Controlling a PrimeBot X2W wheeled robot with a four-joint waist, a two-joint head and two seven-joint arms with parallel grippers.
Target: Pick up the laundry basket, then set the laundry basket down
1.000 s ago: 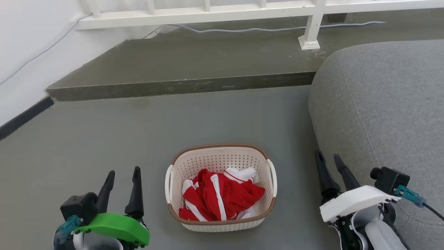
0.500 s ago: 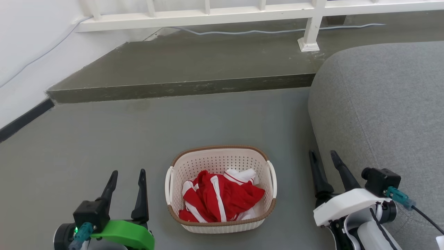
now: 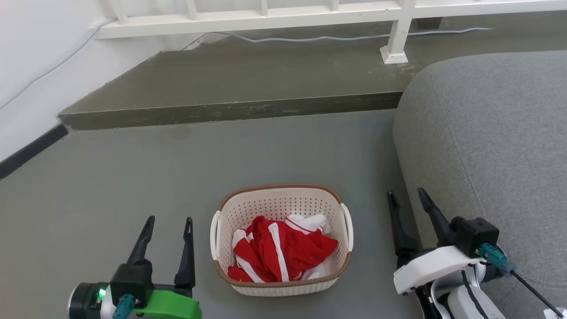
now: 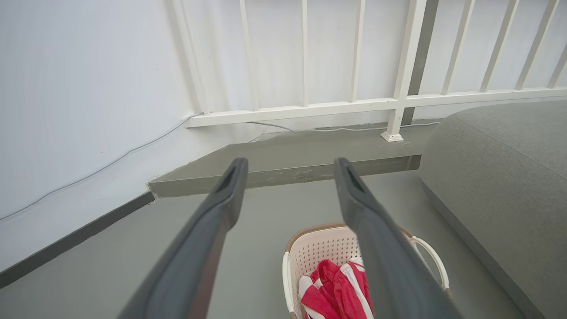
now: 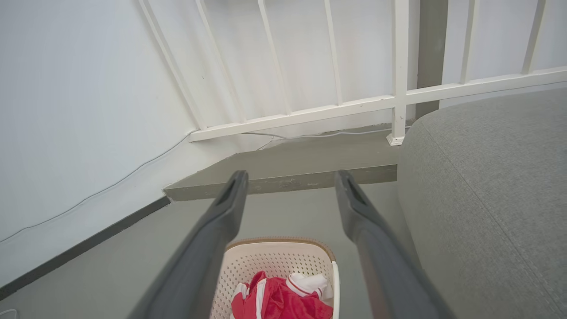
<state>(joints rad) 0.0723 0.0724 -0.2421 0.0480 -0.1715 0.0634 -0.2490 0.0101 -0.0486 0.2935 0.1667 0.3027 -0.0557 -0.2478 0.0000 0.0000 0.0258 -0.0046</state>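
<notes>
Sitting on grey floor [image 3: 133, 186], laundry basket [image 3: 283, 206], step [image 3: 230, 110], white railing [image 3: 266, 17], possibly sofa [image 3: 487, 133]

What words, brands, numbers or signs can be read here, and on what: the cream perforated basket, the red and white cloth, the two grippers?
No text can be read in any view.
The cream-white perforated plastic laundry basket with a brown rim: no label.
The red and white cloth inside it: stripes only.
The dark-fingered left gripper and right gripper: no readable marking.
</notes>
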